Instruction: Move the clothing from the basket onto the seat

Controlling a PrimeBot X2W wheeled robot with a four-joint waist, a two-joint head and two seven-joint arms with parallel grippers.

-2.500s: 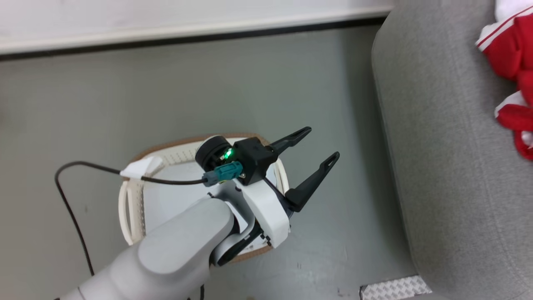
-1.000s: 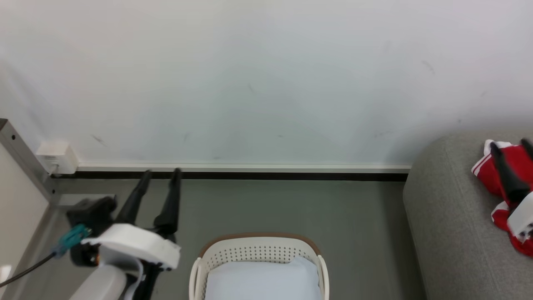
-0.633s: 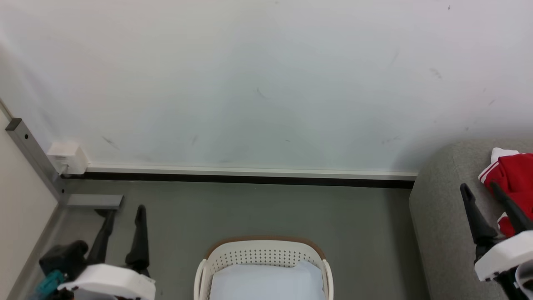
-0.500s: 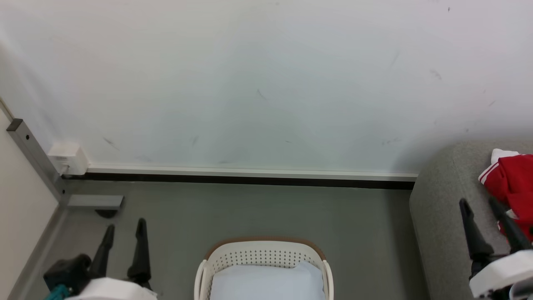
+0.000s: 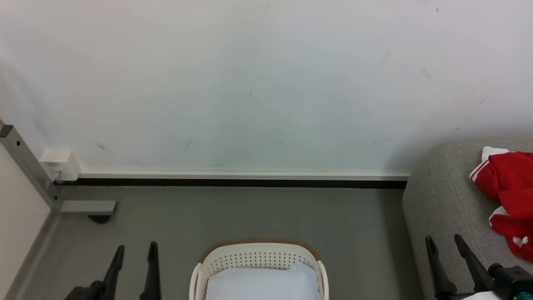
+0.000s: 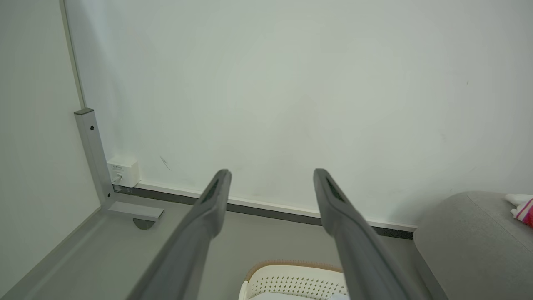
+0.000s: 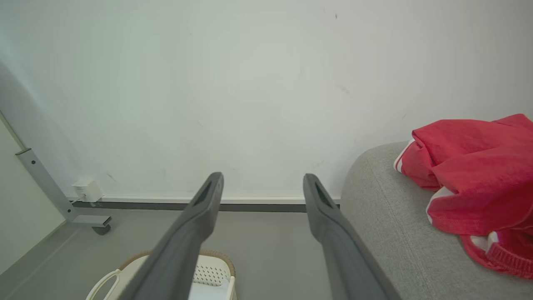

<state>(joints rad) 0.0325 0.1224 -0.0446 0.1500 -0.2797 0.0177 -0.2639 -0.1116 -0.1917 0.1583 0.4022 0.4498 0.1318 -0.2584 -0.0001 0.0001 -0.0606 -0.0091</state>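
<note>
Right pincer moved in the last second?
Yes: right pincer drew back left, off the bright red fabric garment, to the edge of the light grey upholstered sofa.

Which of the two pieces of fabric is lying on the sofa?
The bright red garment with white trim, on the grey sofa. The pale bluish sheet is in the white basket instead.

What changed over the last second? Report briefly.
Both open grippers moved toward the head view's bottom edge: left gripper beside the cream perforated plastic basket, right gripper away from the bright red fabric garment. Nothing gripped or released. The garment stays on the light grey upholstered sofa.
</note>
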